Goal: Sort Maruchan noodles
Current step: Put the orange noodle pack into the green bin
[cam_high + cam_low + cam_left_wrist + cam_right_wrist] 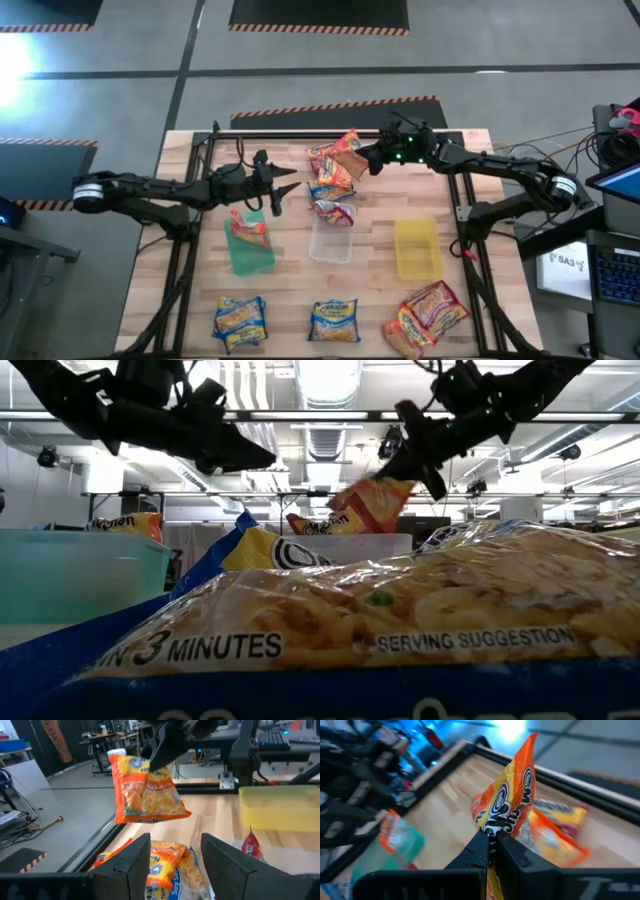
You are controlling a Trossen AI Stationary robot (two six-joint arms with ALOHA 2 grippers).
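Gripping an orange noodle packet (349,143) by its edge, the right gripper (366,160) is holding it in the air above the loose pile of packets (327,168) near the table's (470,190) far edge, jaws clamped together on the wrapper. The left gripper (283,187) is hovering between the green bin (250,250) and the loose pile, jaws standing apart with nothing between them. One orange packet (248,226) is lying in the green bin, a red packet (335,210) is resting at the far rim of the clear bin (331,243), and the yellow bin (417,249) is sitting toward the table's right side. Three blue-yellow packets (239,318) (334,321) and a stack of red-pink packets (428,315) are lying along the near edge.
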